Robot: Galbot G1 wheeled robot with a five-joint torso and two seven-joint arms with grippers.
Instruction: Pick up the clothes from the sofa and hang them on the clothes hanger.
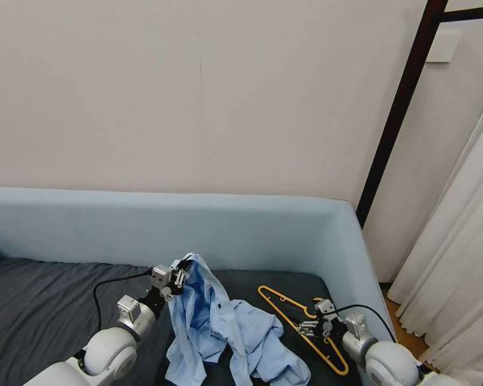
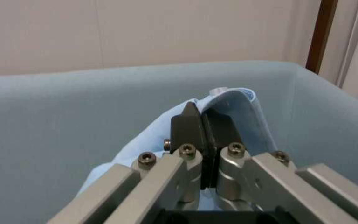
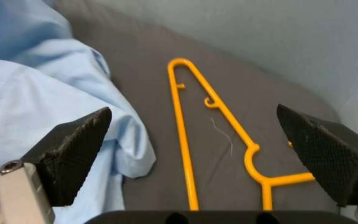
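**Me:** My left claw is pinched fully shut on the blue shirt. It grips a narrow fold by what looks like the collar, held up close to the sofa's pale backrest.

**You:** Where is the rest of the shirt?

**Me:** It hangs from that pinch and heaps on the dark seat. Its lower folds lie near the orange hanger, which lies flat on the seat toward the sofa's right end. From my right wrist, the cloth's edge is close to the hanger's bar but apart from it.

**You:** And your other claw?

**Me:** My right claw is spread wide and holds nothing. It sits low over the hanger, one finger to each side.

**You:** What worries you from here?

**Me:** Mostly the grip. I hold only a thin bit of cloth, and most of the shirt's weight is on the seat. If I lift quickly, I think the fold could slide out of the pinch. The hanger is thin and lies flat on soft upholstery, so my fingers could close over it and press into the cushion. Or they could nudge it away, perhaps under the shirt. I also cannot tell where the neck opening lies in that heap, so threading the hanger could go wrong.
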